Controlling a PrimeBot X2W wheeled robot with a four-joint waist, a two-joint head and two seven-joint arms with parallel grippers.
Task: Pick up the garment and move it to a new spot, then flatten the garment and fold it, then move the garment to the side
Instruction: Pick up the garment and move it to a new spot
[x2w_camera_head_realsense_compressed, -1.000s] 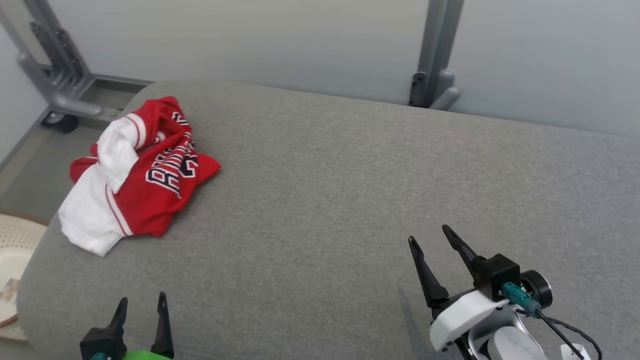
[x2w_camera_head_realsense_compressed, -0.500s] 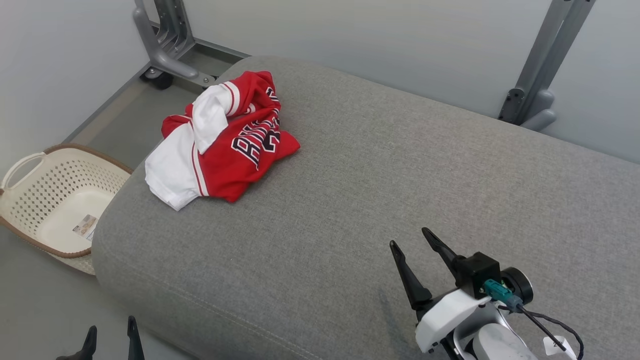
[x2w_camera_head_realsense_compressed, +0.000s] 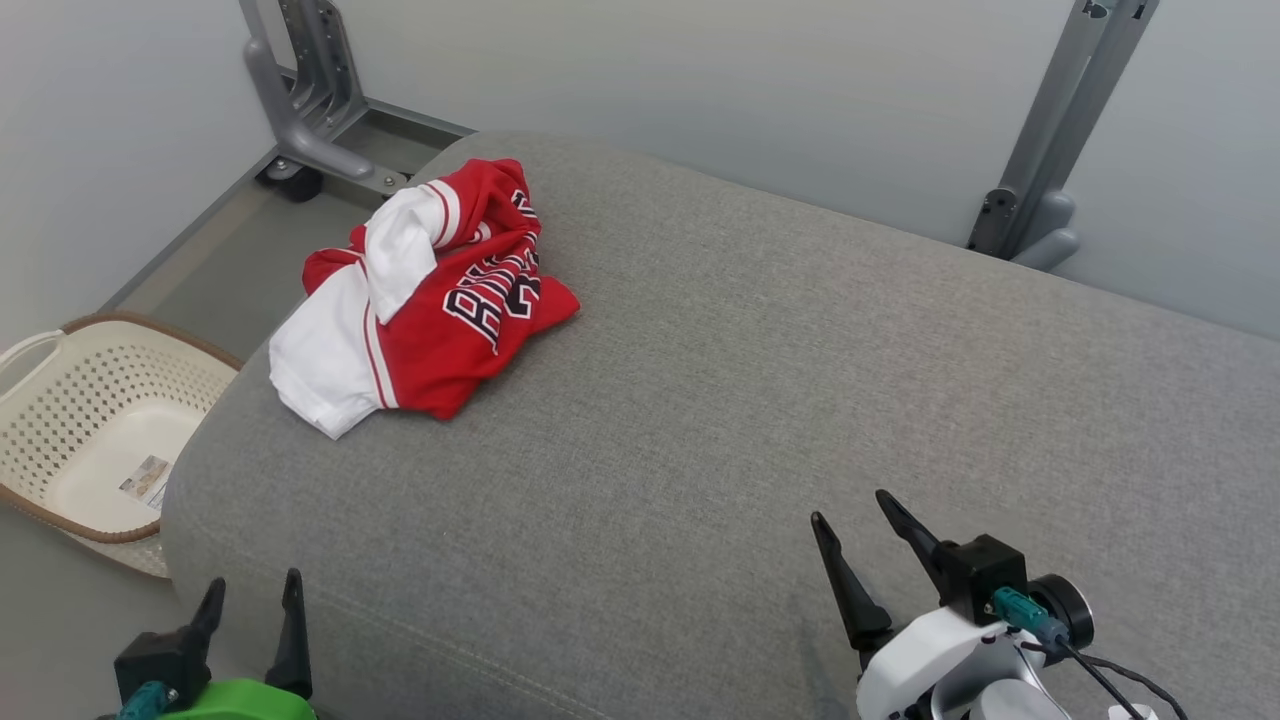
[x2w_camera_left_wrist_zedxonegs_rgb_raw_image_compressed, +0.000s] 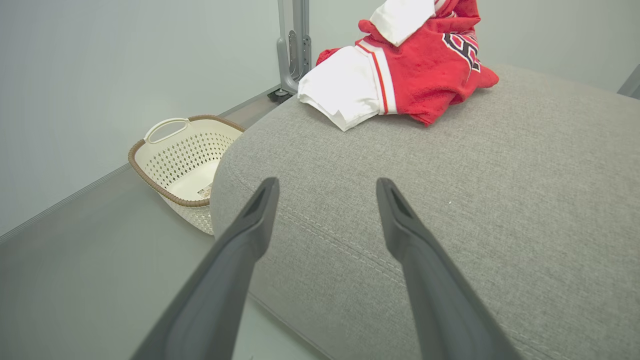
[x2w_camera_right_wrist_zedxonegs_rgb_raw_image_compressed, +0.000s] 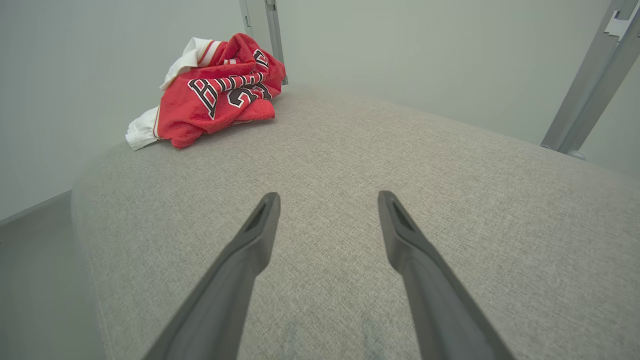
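Grey woven fabric covers the wide cushion in front of you. Most of it lies bare, which gives you room for the flattening and folding to come. Off its left end, lower down, stands a cream perforated basket with a small label lying in its bottom; it is probably where the laundry comes from.

The garment, red and white with dark lettering, sits crumpled in a heap at the cushion's far left corner, close to the rounded edge, so no part of the task looks begun.

Your left gripper hangs just off the cushion's near left edge, jaws spread wide and holding nothing, pointed toward the heap. Your right gripper hovers over bare cushion, well apart from the garment, equally wide and empty, ready for a reach.
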